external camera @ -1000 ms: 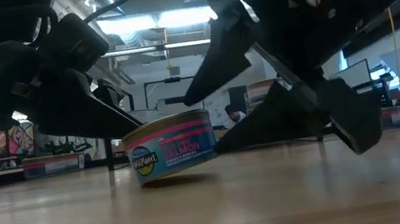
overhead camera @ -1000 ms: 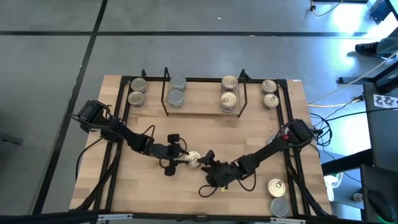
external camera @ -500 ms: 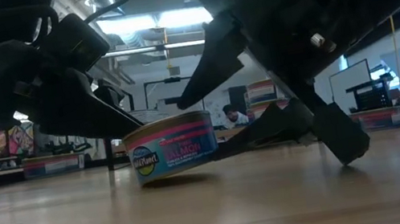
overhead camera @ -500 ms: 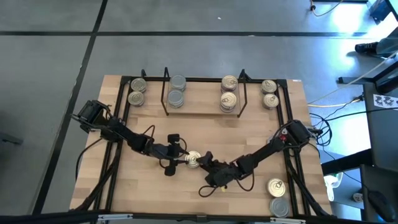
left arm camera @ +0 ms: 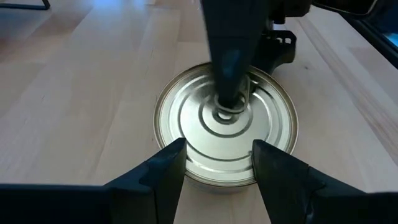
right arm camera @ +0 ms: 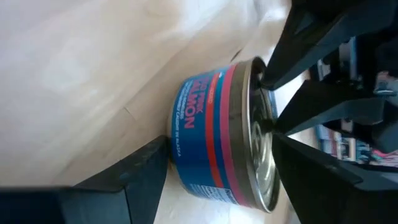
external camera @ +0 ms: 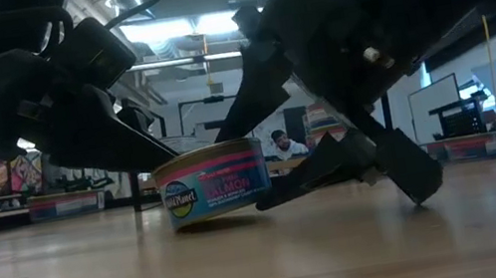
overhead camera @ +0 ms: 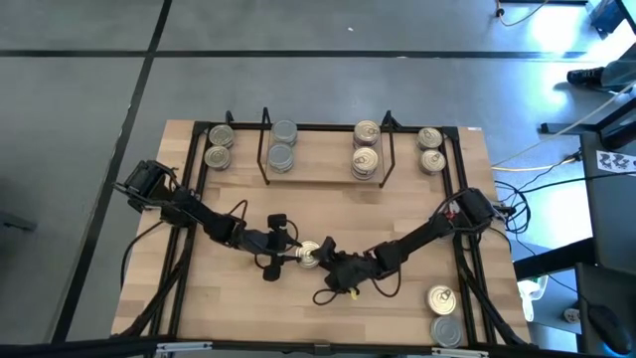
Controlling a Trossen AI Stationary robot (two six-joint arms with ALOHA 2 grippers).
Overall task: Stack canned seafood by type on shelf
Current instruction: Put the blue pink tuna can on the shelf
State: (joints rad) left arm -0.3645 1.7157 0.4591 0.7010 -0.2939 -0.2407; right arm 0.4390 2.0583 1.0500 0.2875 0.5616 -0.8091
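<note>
Left gripper [overhead camera: 295,256] pinches the blue-labelled salmon tin [overhead camera: 309,255] with silver top, mid-table, near side of the black wire shelf [overhead camera: 323,177]. Right gripper [overhead camera: 331,261], fingers spread, straddles it from the right. Handover step, likely; next, right fingers close.

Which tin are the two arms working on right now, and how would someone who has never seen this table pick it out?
Start at the shelf along the table's far edge, then come toward the near edge to the open middle of the board, where the left gripper and the right gripper meet. The salmon tin stands there, the only one alone in mid-table, with a blue label and a pink band.
</note>
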